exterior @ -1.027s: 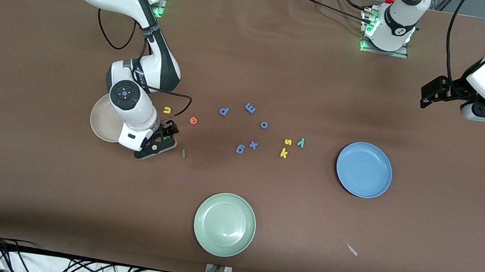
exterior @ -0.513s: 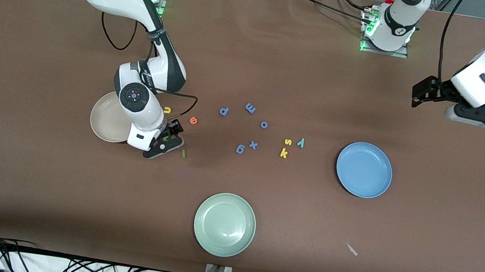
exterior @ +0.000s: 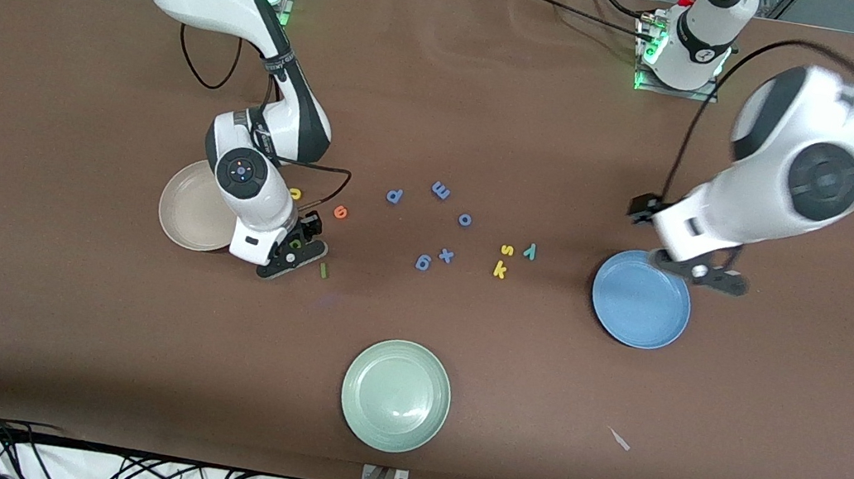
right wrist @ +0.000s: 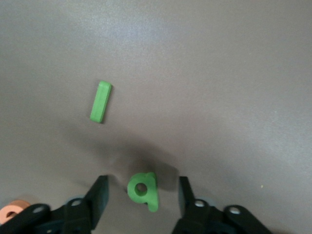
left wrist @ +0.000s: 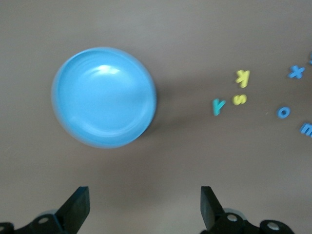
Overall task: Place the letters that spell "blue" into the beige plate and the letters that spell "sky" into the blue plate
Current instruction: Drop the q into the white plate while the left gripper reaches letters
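I judge the green b (right wrist: 143, 189), flat on the table between my right gripper's (right wrist: 141, 195) parted, untouching fingers, light, soft foam, best pinched across its flat sides; my left gripper (left wrist: 144, 207) hangs wide open by the blue plate (left wrist: 104, 96).

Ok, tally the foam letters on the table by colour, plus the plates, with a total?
Blue letters: 5
Yellow letters: 3
Green letters: 2
Orange letters: 1
Teal letters: 1
Plates: 3
Total: 15
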Tool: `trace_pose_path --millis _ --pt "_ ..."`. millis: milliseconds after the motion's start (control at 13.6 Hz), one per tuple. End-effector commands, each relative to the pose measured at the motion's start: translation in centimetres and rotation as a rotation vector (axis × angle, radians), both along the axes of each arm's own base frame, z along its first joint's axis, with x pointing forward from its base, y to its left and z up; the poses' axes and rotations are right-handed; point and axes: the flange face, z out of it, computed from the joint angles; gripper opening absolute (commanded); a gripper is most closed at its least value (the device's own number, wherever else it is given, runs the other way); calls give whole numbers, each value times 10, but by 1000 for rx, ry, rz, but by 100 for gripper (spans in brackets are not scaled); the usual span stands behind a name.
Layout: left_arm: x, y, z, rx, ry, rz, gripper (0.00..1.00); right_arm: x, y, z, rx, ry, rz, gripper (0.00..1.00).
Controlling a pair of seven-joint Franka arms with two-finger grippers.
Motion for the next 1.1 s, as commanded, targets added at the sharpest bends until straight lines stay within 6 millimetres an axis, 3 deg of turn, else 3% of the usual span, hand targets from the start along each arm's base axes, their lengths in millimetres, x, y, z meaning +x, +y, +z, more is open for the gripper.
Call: trace_pose_path --millis 0,73,293,440,660,807,953,1027 --pt "29 -44 -56 13 38 -22 100 -2 1 -4 11 -1 11 57" --pt "36 -61 -67 5 24 -37 100 -2 1 -4 11 -1 11 53" --pt "30 -125 -108 -22 -61 -53 100 -2 0 -7 9 4 9 34" --pt "22 -152 -159 -28 -80 -30 100 -1 -3 -8 9 5 6 31" --pt "15 -172 -197 -55 -117 -24 100 3 -3 -3 12 -2 3 17" --pt "9 -178 -221 -43 -103 14 96 9 -4 13 14 0 -5 11" --pt "6 -180 -230 -28 -100 -1 82 21 -17 40 10 27 -37 9" --pt "6 -180 -232 -5 -113 -29 71 24 -25 53 20 44 -62 9"
